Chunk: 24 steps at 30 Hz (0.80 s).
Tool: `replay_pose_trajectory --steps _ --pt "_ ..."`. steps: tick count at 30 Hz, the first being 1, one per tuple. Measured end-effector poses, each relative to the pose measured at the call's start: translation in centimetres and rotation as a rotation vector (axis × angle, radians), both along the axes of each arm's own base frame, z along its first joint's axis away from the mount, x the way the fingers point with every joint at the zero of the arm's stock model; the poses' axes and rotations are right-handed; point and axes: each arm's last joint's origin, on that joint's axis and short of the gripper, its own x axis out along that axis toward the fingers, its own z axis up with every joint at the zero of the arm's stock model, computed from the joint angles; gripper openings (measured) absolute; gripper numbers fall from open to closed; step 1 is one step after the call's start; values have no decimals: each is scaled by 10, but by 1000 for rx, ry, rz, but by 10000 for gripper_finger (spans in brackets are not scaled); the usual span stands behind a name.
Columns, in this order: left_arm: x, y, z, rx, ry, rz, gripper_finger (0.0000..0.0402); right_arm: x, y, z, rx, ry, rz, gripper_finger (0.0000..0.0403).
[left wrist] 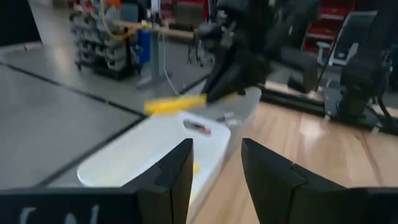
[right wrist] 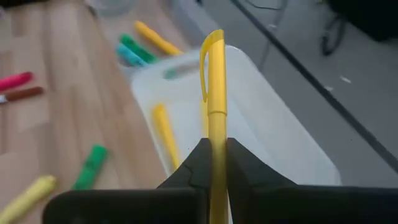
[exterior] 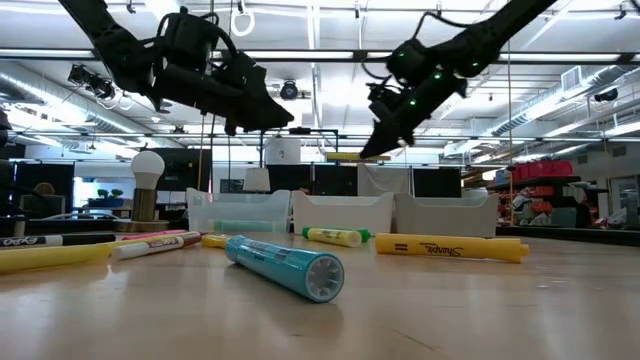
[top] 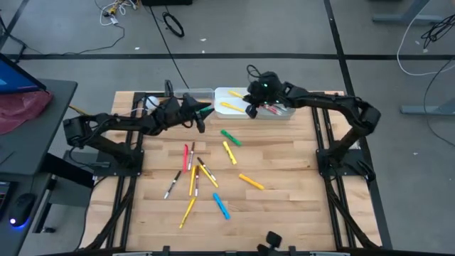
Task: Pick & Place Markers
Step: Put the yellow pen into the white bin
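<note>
Placing step. Right gripper (right wrist: 214, 152) is clamped on a yellow marker (right wrist: 215, 93), poised over the middle bin (right wrist: 273, 137) at the table's far edge. Next: lower, release inside. Left gripper (left wrist: 214, 168), fingers apart, empty, waits beside the bins.

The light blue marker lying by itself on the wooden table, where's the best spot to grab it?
Mid-barrel of the light blue marker, from straight above, end effector fingers spanning its width: it lies flat, with bare wood along both long sides.
</note>
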Motion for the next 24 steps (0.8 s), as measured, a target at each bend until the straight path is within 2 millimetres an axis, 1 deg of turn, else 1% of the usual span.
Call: replay_pose_trajectory --steps 2,6,10,14,20,24 --pt "0 2 4 19 -36 11 142 14 -7 -3 20 21 41 23" --pt "-1 3 10 47 -86 21 142 42 -23 -20 54 126 88 23" --pt "-1 3 10 42 -96 21 142 59 -35 -36 100 206 95 23" --pt "2 -2 9 33 -90 3 142 64 -41 -56 161 283 85 23" --pt "6 -12 9 26 -85 -38 142 64 -46 -69 225 293 25 27" --pt "9 -19 9 25 -86 -64 142 62 -49 -69 249 281 -13 40"
